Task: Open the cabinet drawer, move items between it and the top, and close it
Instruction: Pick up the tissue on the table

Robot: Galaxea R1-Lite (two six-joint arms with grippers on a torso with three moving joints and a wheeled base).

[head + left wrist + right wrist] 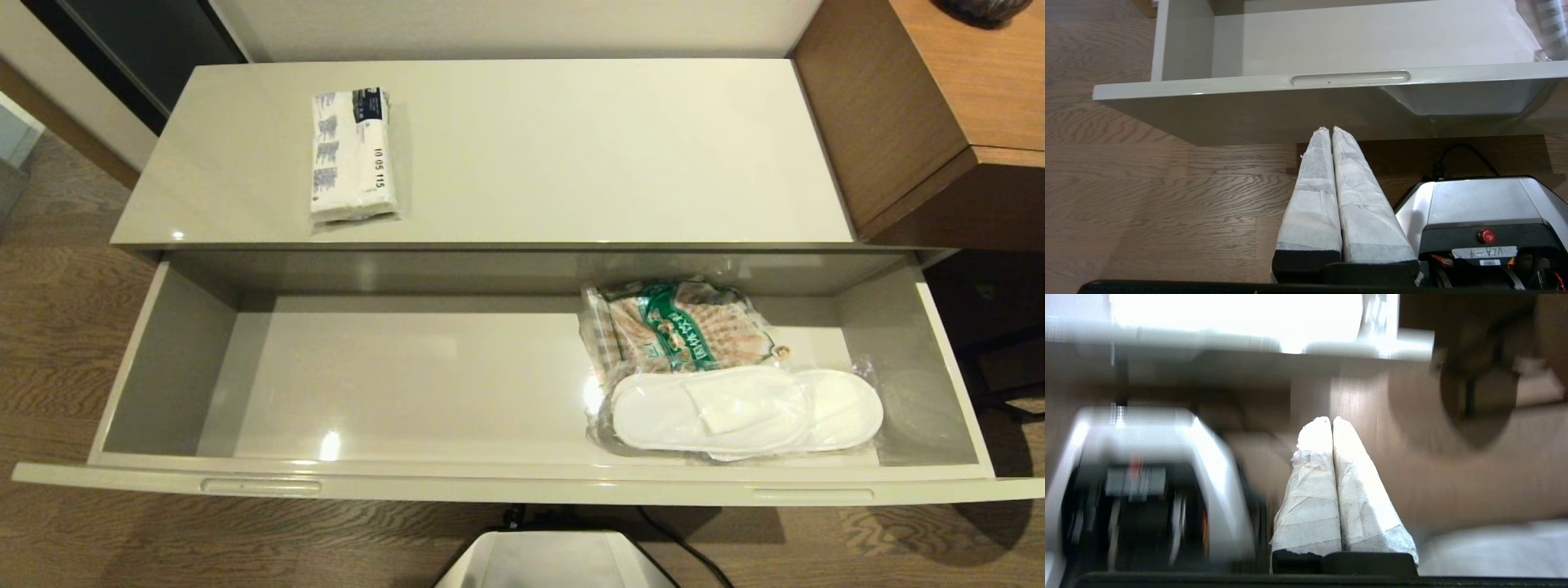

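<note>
Slippers (747, 408) in drawer (522, 482); pack (353, 155) reads "10 05 115".

Brown wood-grain desk unit (939, 114) at upper right, a dark rounded object (984, 8) on its surface, cut off by the frame edge. Brown wood-plank floor (73, 327) below. Clear-wrapped, green-labelled tan packet (682, 327), partly overlapped by another wrapped item.

Left gripper (1329, 130) shut, right gripper (1331, 419) — shut
</note>
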